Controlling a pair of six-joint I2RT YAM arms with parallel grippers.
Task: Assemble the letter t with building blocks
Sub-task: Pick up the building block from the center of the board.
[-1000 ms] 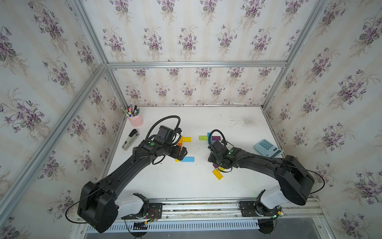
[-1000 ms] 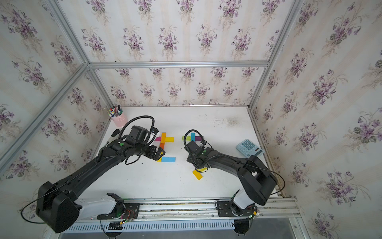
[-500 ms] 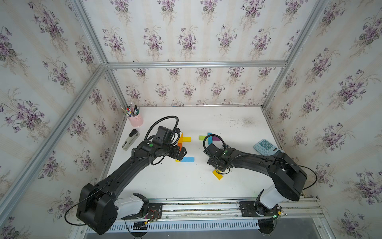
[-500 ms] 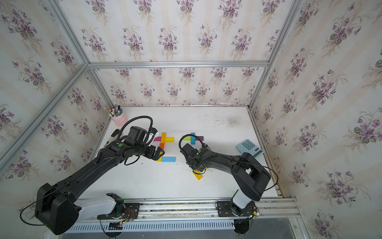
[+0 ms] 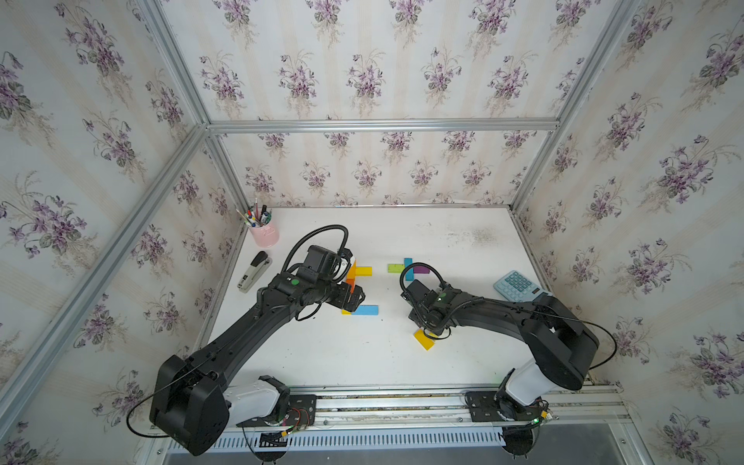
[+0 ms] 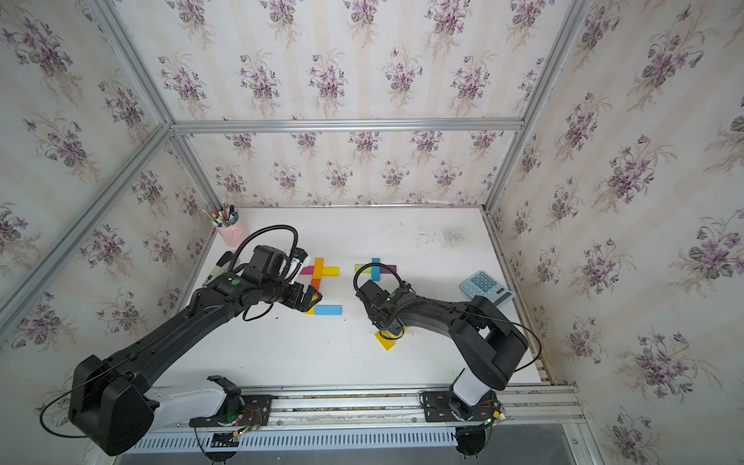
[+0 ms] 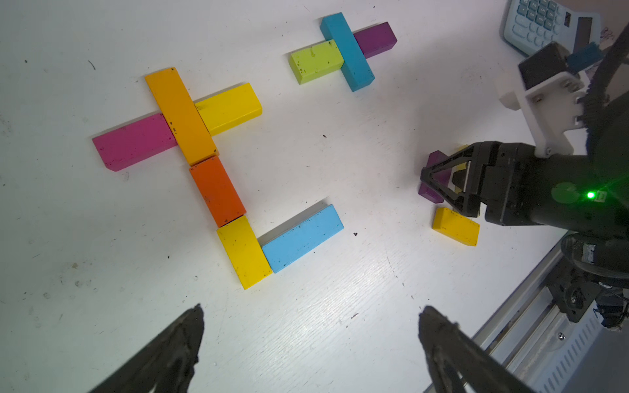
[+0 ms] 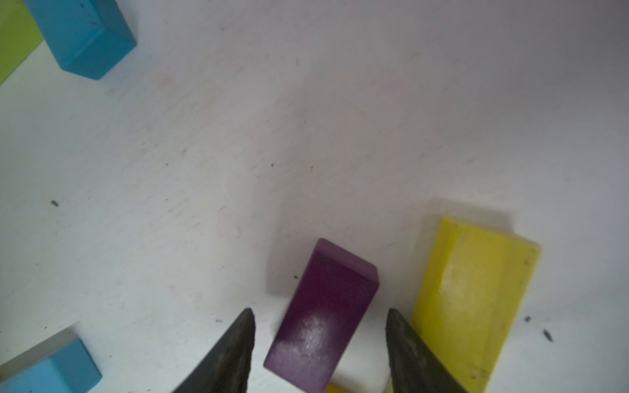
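Left gripper (image 7: 311,311) is empty, fingers spread wide, and hangs over the white table (image 7: 340,153) next to the foot of the left-hand t. We read that t as built. The amber block (image 7: 180,115) is the upper stem, with the magenta block (image 7: 134,141) and the yellow arm block (image 7: 229,109) touching its two sides. The orange block (image 7: 218,190) sits below it, then the yellow foot block (image 7: 245,251), with the light blue block (image 7: 301,238) butted against it as the hook. Right gripper (image 8: 320,313) is down near the table, fingers apart and straddling the loose purple block (image 8: 326,292). We see table on both sides of the block, so no pinch. The loose yellow block (image 8: 476,299) lies just beside it, outside one finger. The second t is only a top: teal block (image 7: 347,51) with lime block (image 7: 316,61) and dark purple block (image 7: 376,39) against its sides, well apart from the loose pieces. Calculator (image 5: 517,285) sits near the table's right edge.
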